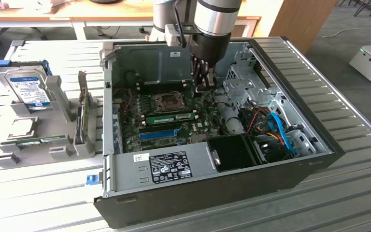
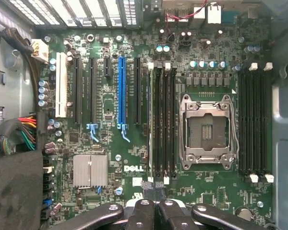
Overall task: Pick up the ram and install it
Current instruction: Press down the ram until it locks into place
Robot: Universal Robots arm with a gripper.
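**Tool (image 2: 156, 205) shut and empty beside ram in open computer**

Jaws pressed together with nothing between them, the tool hangs low over the motherboard (image 2: 110, 143) inside a computer case (image 1: 205, 198) lying open on the desk (image 1: 353, 193). The ram (image 1: 172, 117) stands on edge in a memory slot between the blue slot strip (image 2: 121, 91) and the bare processor socket (image 2: 206, 127), and appears seated. The tool sits near the ram's end on the exterior view's right; whether they touch cannot be told. A hard drive (image 1: 31, 89) stands in a rack on the exterior view's left. The stick looks light, stiff and fragile. It is probably best pinched across its thin faces along the top edge, clear of chips and contacts.
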